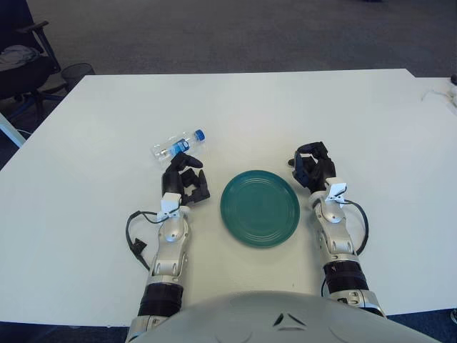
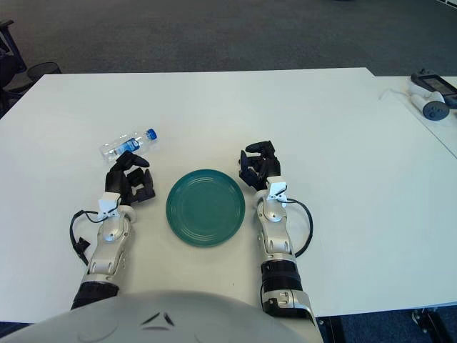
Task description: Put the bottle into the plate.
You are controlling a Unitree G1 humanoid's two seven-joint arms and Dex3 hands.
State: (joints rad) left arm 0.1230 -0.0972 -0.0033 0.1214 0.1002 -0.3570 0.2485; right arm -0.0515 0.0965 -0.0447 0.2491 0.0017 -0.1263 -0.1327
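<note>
A small clear plastic bottle (image 1: 178,143) with a blue cap lies on its side on the white table, left of centre. A round green plate (image 1: 260,207) sits empty in the middle near the front edge. My left hand (image 1: 186,180) hovers just above the table just in front of the bottle and left of the plate, fingers relaxed and holding nothing; its fingertips are close to the bottle but apart from it. My right hand (image 1: 313,167) rests on the table at the plate's right rim, fingers loosely curled and empty.
The white table (image 1: 235,100) stretches far back. A black office chair (image 1: 21,64) stands off the table's left rear corner. A white and grey device with a cable (image 2: 428,96) lies on a neighbouring table at the far right.
</note>
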